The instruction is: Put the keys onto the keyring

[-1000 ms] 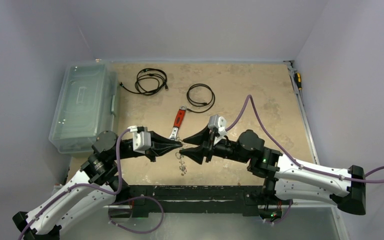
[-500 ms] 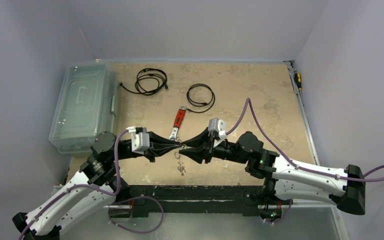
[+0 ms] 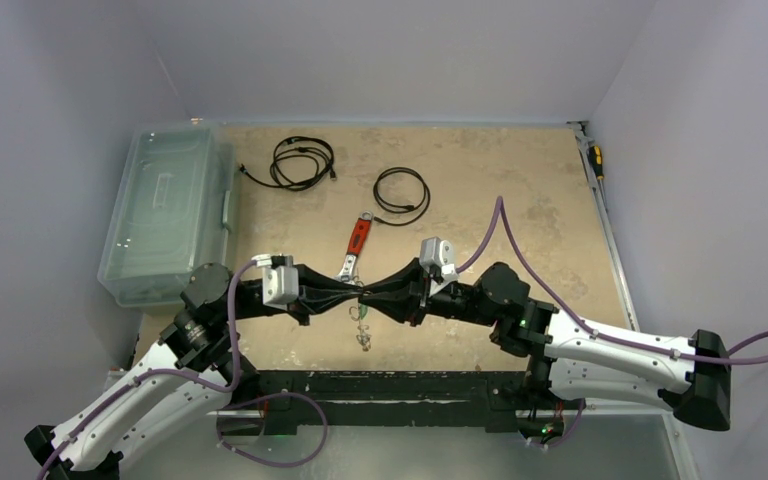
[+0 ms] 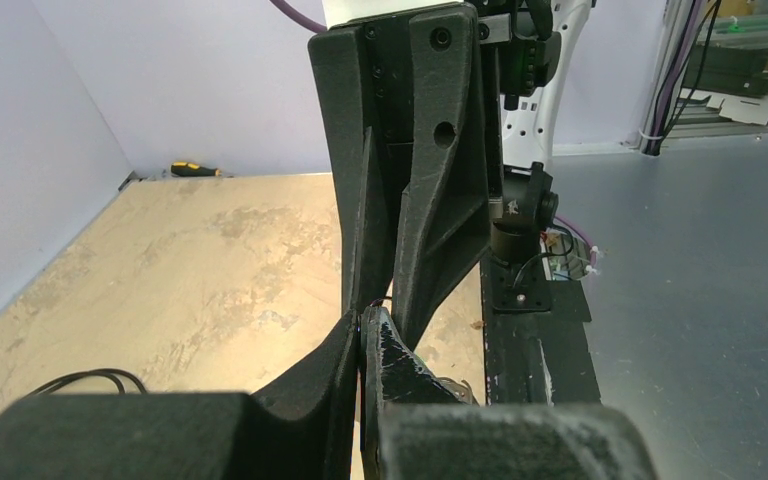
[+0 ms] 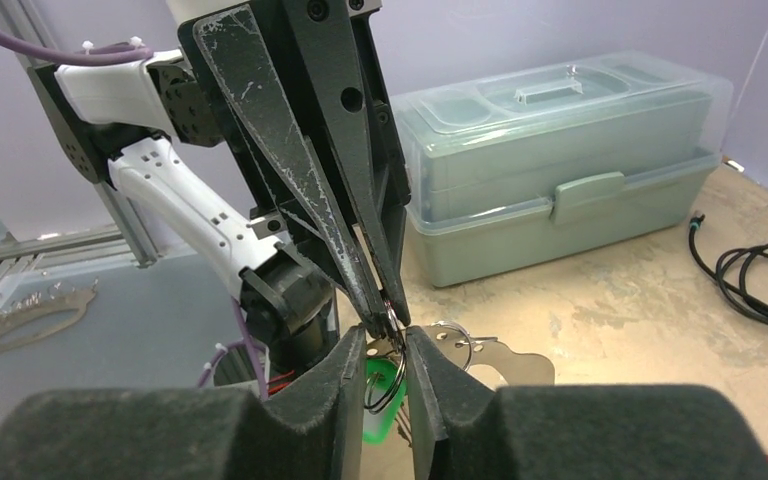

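My left gripper [image 3: 356, 293] is shut on the keyring [image 5: 401, 372], a thin dark wire ring pinched at its fingertips [image 5: 381, 310]. A key with a bright green head [image 5: 384, 398] hangs on that ring, and small silver keys [image 3: 363, 336] dangle below the two grippers in the top view. My right gripper [image 5: 385, 336] faces the left one tip to tip. Its jaws stand narrowly open on either side of the ring and the left fingertips. In the left wrist view the right gripper [image 4: 381, 305] straddles my left gripper [image 4: 368, 318]. No red-headed key shows.
A red-handled wrench [image 3: 357, 243] lies just behind the grippers. Two black coiled cables [image 3: 302, 162] [image 3: 402, 195] lie farther back. A clear lidded box [image 3: 165, 210] stands at the left edge, and a screwdriver [image 3: 595, 160] lies at the right wall.
The right gripper has stayed at the left fingertips and its jaws have narrowed round the ring. The left gripper has stayed shut in place.
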You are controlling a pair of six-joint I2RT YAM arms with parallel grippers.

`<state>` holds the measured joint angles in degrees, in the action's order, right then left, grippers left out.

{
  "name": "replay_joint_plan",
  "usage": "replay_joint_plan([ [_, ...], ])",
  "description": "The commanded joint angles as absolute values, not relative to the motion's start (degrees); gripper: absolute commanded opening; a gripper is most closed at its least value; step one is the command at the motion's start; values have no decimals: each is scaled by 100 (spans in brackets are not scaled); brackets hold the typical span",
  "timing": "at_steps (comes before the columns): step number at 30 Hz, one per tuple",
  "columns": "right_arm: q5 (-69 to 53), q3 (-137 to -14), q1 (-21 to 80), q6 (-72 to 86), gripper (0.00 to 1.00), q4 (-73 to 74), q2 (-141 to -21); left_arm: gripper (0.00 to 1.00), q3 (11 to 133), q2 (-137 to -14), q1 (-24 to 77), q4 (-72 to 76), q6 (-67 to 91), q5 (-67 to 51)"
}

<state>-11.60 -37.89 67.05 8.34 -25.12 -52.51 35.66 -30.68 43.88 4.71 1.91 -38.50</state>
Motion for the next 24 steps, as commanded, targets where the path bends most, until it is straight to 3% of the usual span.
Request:
replay_joint_plan([
  [1, -1310, -3778, 6654, 721, 20, -2772, -5257, 0, 3661, -3007, 4354, 828, 219, -3985],
  [5, -1459, -3731, 6614, 703, 17, -2786, -5262, 0, 3643, -2997, 4359, 884, 260, -4032],
  [13, -1843, -3690, 6568, 703, 22, -2850, -5396, 0, 3617, -2946, 4357, 984, 323, -4114],
  [24, -1916, -3709, 6506, 687, 15, -2892, -5376, 0, 3599, -2994, 4354, 1067, 395, -4348],
])
